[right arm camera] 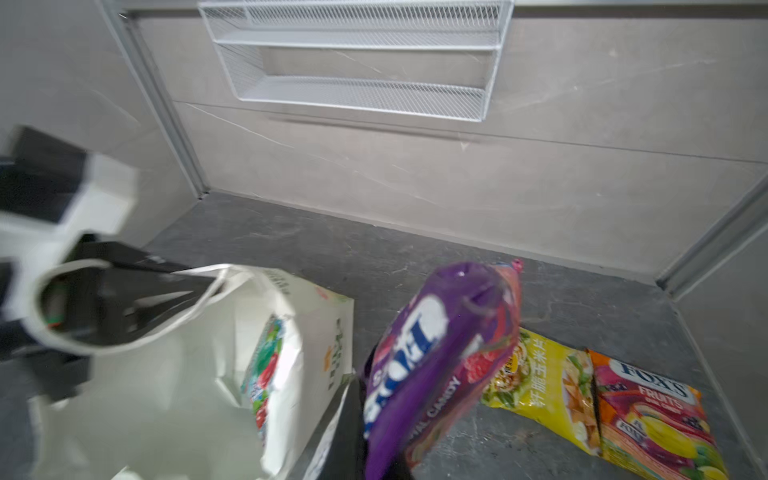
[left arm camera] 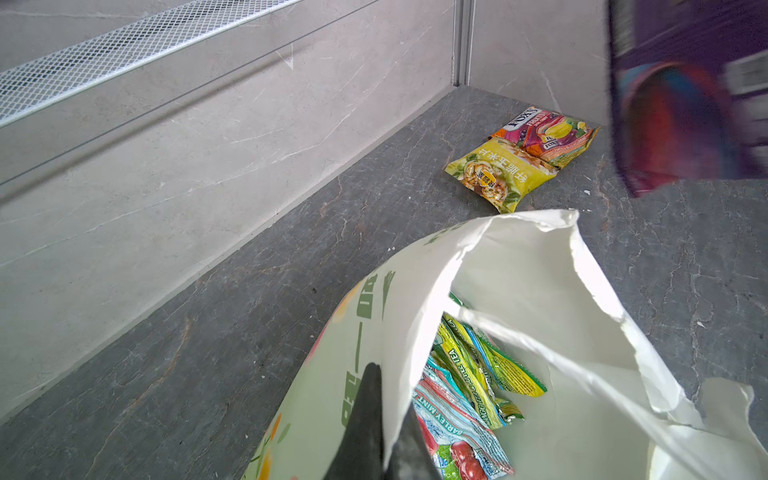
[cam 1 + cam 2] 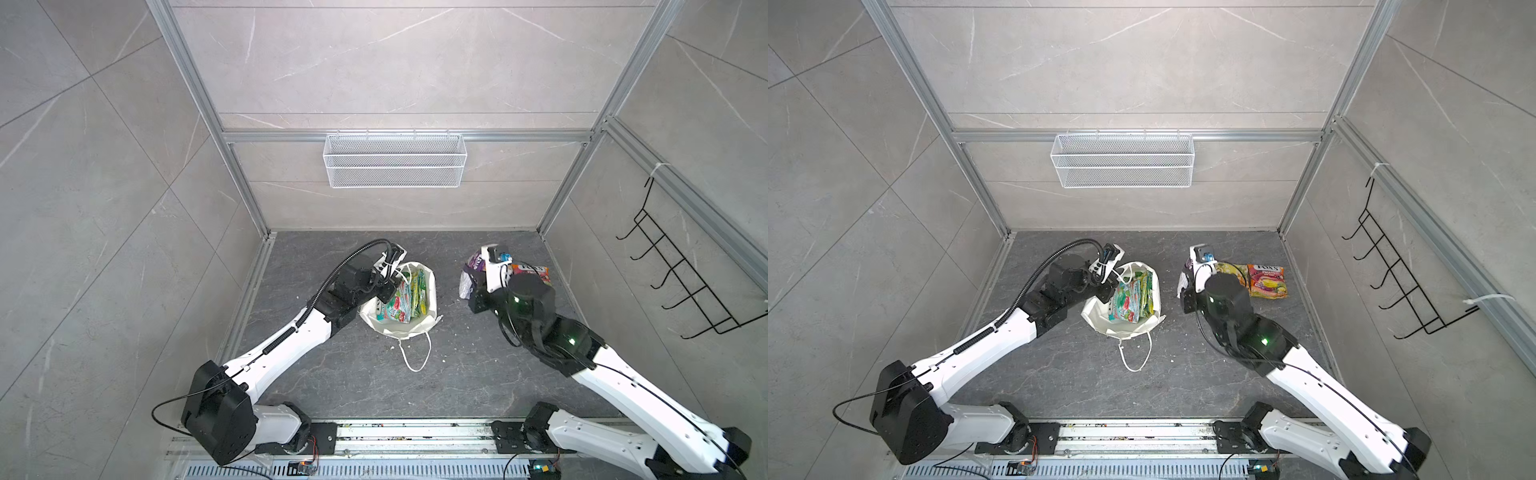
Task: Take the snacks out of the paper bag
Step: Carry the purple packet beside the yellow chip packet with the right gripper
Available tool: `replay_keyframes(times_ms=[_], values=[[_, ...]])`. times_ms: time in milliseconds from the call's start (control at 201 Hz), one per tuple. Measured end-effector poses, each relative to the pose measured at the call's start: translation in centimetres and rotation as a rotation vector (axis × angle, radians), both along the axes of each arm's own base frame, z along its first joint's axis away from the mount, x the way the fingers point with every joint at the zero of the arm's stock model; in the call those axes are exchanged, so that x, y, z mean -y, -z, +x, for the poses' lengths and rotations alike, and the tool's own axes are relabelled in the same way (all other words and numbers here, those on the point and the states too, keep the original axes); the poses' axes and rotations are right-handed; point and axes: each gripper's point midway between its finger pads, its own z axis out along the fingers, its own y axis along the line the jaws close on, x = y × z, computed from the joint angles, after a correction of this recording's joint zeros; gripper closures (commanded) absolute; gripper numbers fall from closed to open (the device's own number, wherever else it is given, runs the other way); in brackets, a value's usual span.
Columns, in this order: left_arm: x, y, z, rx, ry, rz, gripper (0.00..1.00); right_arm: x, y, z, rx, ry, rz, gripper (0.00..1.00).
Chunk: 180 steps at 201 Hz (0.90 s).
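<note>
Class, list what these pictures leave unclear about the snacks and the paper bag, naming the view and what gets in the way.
Count of packets inside the paper bag: they overlap and the bag wall hides some, in every view.
Purple packet lettering: blurred in right wrist view, edge-cut in left wrist view.
Yellow packet: right arm mostly covers it in a top view.

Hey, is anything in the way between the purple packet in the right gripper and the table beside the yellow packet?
Nothing visible is. The purple packet hangs over bare table next to the yellow packet; the paper bag stands apart on its other side.
</note>
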Motion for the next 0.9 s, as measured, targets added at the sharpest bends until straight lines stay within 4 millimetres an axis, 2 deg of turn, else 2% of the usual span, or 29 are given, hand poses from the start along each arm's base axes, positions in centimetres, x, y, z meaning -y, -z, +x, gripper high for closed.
replay_keyframes(times_ms=[124, 284, 348, 503, 632, 737, 896], values=[[0.0, 0.0, 0.0, -0.001, 0.001, 0.001, 1.00, 1.1, 2.9, 3.6, -0.119, 0.062, -0.020, 1.00], [-0.1, 0.1, -0.1, -0.003, 0.001, 0.002, 1.00, -0.8, 5.0, 7.8, -0.242, 0.049, -0.064, 1.00], [-0.2, 0.1, -0.3, -0.003, 0.002, 0.002, 1.00, -1.4, 6.6, 9.2, -0.287, 0.044, -0.077, 1.00], [-0.4, 0.5, -0.6, -0.006, 0.003, 0.003, 1.00, -1.2, 11.1, 11.7, -0.425, 0.067, -0.132, 1.00], [-0.4, 0.5, -0.6, -0.005, 0.004, 0.002, 1.00, -1.0, 13.6, 14.0, -0.507, 0.084, -0.175, 1.00], [-0.4, 0.5, -0.7, -0.005, 0.005, 0.002, 1.00, -0.6, 15.0, 15.3, -0.563, 0.110, -0.219, 1.00], [-0.3, 0.6, -0.6, -0.008, 0.008, 0.002, 1.00, -0.3, 16.1, 16.6, -0.629, 0.145, -0.292, 1.00]])
